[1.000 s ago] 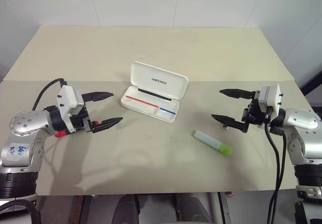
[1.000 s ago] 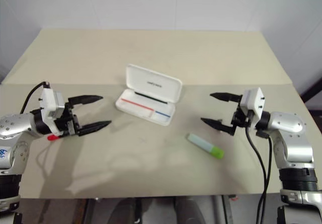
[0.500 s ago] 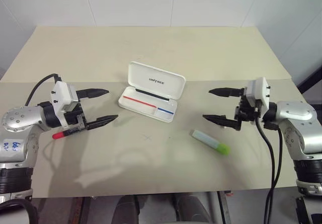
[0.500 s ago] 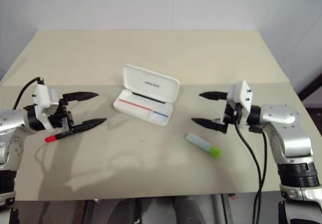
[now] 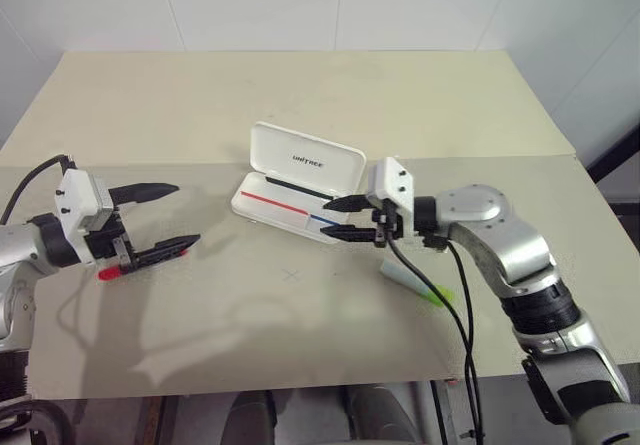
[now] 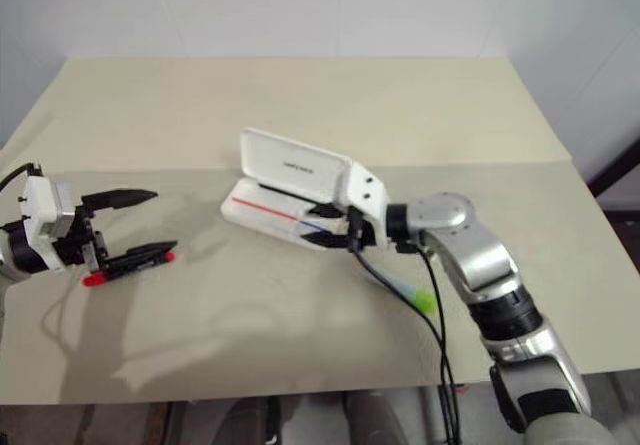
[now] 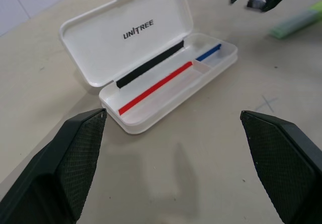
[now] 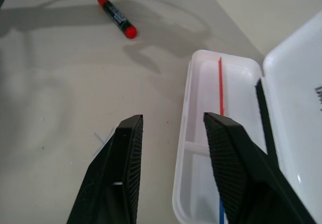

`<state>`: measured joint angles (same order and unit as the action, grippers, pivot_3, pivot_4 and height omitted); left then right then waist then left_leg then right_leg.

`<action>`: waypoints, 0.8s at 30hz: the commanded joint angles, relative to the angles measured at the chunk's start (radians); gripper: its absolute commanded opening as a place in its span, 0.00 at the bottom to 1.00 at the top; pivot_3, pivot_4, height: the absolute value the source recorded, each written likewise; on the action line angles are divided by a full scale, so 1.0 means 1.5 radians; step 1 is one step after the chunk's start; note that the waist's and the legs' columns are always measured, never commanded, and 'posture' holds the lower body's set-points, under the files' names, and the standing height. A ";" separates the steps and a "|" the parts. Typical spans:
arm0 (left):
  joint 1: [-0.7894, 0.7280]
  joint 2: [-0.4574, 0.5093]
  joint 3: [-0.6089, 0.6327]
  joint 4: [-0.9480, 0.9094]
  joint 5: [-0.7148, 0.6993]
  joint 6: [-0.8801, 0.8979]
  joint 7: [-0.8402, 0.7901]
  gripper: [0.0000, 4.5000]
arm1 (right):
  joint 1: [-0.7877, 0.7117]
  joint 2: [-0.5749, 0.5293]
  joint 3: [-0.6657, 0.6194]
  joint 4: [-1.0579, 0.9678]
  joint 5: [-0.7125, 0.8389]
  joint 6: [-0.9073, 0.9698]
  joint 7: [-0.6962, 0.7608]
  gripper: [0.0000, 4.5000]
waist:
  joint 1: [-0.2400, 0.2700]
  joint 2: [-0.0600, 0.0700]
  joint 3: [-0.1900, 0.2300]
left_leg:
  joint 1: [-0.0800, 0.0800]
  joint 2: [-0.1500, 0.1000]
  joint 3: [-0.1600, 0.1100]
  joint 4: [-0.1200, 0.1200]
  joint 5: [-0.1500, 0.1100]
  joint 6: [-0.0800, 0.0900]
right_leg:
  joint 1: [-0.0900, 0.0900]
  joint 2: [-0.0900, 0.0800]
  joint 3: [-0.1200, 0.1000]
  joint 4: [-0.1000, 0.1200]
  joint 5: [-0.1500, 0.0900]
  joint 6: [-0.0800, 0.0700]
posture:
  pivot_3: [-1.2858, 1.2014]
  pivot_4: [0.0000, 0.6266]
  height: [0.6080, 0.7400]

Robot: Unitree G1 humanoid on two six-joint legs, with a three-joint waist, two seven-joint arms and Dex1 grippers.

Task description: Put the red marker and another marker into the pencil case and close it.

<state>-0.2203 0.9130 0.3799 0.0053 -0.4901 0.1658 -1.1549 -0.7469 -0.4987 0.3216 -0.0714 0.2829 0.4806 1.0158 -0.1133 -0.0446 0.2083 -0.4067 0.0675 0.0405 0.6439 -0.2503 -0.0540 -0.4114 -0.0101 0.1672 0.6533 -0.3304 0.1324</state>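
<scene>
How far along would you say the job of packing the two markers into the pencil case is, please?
Barely started. Done: the pencil case lies open, its tray empty. In hand: nothing; the right gripper hangs at the case's near end with no marker between its fingers, and the left gripper is open above the red marker. Left: both the red marker and the green marker, lying on the table, must go in, then the lid closes.

The one legible text is the dark word "UNITREE", printed in capitals on the inner face of the raised lid of the pencil case (image 7: 146, 58); the lid stands open ahead of the left jaws and just beside the right jaws. The red marker (image 8: 116, 16) bears a dark label, its print too small to make out.
</scene>
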 commanded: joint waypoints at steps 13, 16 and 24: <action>0.044 0.046 0.074 -0.033 -0.036 0.028 -0.038 1.00 | -0.100 0.026 0.091 0.136 -0.142 0.010 0.023 0.49 | -0.006 0.000 0.000 | 0.000 0.000 0.001 -0.001 0.000 0.000 | -0.001 0.000 0.000 0.000 0.000 -0.001 | 0.52 0.24 1.00; 0.047 0.057 0.082 -0.026 -0.033 0.026 -0.043 1.00 | -0.098 0.031 0.093 0.135 -0.149 0.023 0.029 0.49 | -0.010 0.000 0.000 | 0.000 0.000 0.000 -0.002 0.000 0.000 | -0.001 0.000 0.000 0.000 -0.001 -0.001 | 0.52 0.24 1.00; 0.032 0.055 0.078 -0.044 -0.038 0.037 -0.031 1.00 | -0.080 0.045 0.125 0.092 -0.166 0.072 0.044 0.49 | -0.018 0.000 0.000 | 0.000 0.000 0.000 -0.003 0.000 0.000 | -0.002 0.000 0.000 0.000 -0.001 -0.001 | 0.52 0.24 1.00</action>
<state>-0.1535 0.9831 0.4718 -0.0278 -0.5154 0.2151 -1.2113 -0.8708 -0.4331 0.5074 0.1155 0.0349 0.5744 1.0681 -0.1405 -0.0449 0.2081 -0.4071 0.0679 0.0408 0.6383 -0.2505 -0.0545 -0.4138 -0.0099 0.1666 0.6529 -0.3315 0.1308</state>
